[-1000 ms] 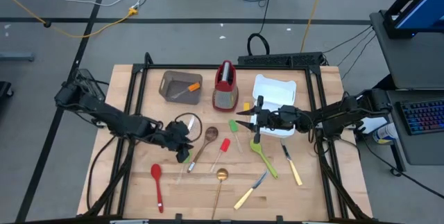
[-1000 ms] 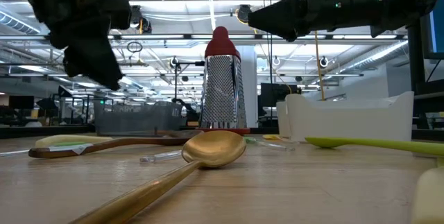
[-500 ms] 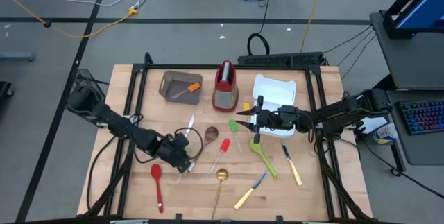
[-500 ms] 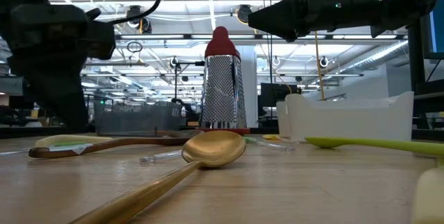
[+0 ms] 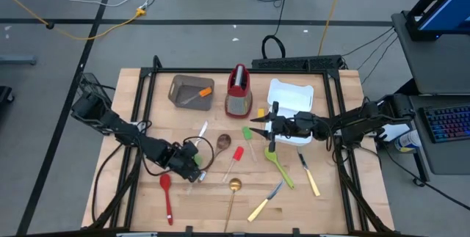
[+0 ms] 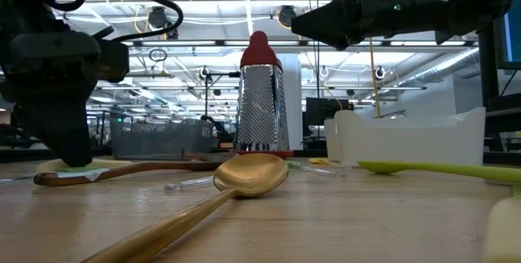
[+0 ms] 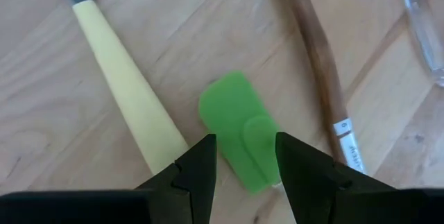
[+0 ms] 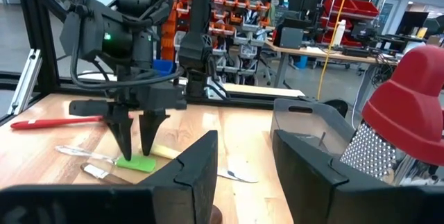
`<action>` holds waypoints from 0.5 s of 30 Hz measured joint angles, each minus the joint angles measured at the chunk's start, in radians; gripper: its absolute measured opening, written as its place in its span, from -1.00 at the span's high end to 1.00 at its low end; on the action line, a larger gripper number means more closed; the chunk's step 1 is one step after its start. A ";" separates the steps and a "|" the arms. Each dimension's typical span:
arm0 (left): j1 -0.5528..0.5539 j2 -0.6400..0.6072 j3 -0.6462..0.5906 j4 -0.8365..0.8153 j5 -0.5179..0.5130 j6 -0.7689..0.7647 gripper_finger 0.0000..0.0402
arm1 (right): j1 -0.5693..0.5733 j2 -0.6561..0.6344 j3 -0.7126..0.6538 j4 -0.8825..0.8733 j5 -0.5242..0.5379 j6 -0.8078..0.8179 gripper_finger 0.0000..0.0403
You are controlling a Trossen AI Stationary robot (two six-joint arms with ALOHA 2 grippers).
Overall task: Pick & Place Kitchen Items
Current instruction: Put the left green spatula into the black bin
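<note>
1. When viewed from above: found the left gripper (image 5: 192, 168) low over the table (image 5: 132, 193), at 8 o'clock from the table's middle, at 2 o'clock from the red spoon (image 5: 167, 191) and 9 o'clock from the gold spoon (image 5: 233, 187). Noted the right gripper (image 5: 258, 128) at 1 o'clock from the middle, on the 9 o'clock side of the white tray (image 5: 290, 94), at 12 o'clock from the green spoon (image 5: 280, 165). Logged the wooden spoon (image 5: 220, 144) and red spatula (image 5: 236, 155) between the two grippers. Saw two yellow-handled knives, one at 5 o'clock (image 5: 263, 205) and one at 4 o'clock (image 5: 310, 176). Marked the grater (image 5: 238, 90) at 12 o'clock, with the brown bin (image 5: 189, 90) at its 9 o'clock side.
2. From table height: left gripper down near the tabletop at 9 o'clock; right gripper high at 1 o'clock, well clear of the wood. Gold spoon lying nearest, bowl in front of the upright grater.
3. Through the left wrist camera: fingers apart, not clamped, standing either side of a green spatula blade (image 7: 234, 123) lying flat. Yellow knife handle (image 7: 125, 92) just beside the blade; wooden spoon's handle on its other side.
4. Through the right wrist camera: fingers spread, nothing between them. Left gripper seen farther off, tips down at the green blade.
</note>
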 joint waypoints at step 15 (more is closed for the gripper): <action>0.003 0.000 0.000 0.010 0.039 -0.049 -0.14 | 0.000 0.000 0.000 -0.106 -0.001 0.000 0.34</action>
